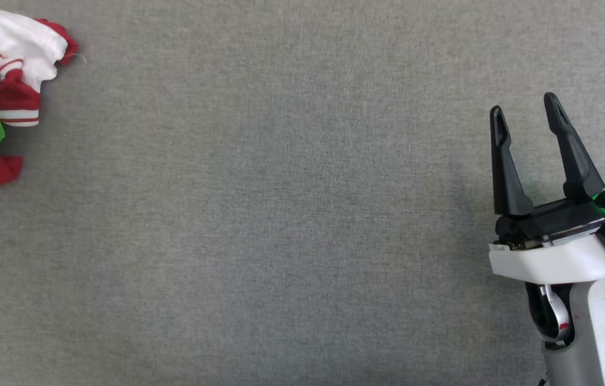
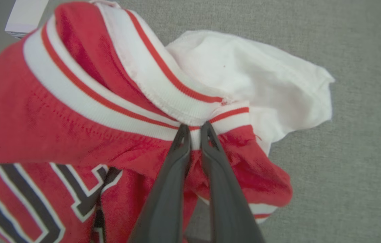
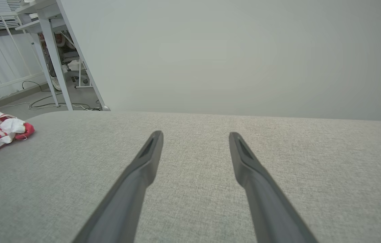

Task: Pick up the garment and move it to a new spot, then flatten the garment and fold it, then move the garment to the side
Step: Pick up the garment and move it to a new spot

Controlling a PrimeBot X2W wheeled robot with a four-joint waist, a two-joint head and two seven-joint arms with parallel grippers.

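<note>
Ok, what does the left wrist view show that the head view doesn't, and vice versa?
Left wrist view adds: the left end effector shut on the striped trim of the garment, and black white-outlined lettering. Head view adds: the right end effector, open above the grey surface. Both share: the crumpled red-and-white garment on that surface.

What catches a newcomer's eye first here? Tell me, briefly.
The red and white garment lies bunched at the far left of the grey surface. The left gripper is pinched shut on its striped trim, with black lettering showing beside the fingers. The right gripper hovers open at the lower right, holding nothing.
</note>
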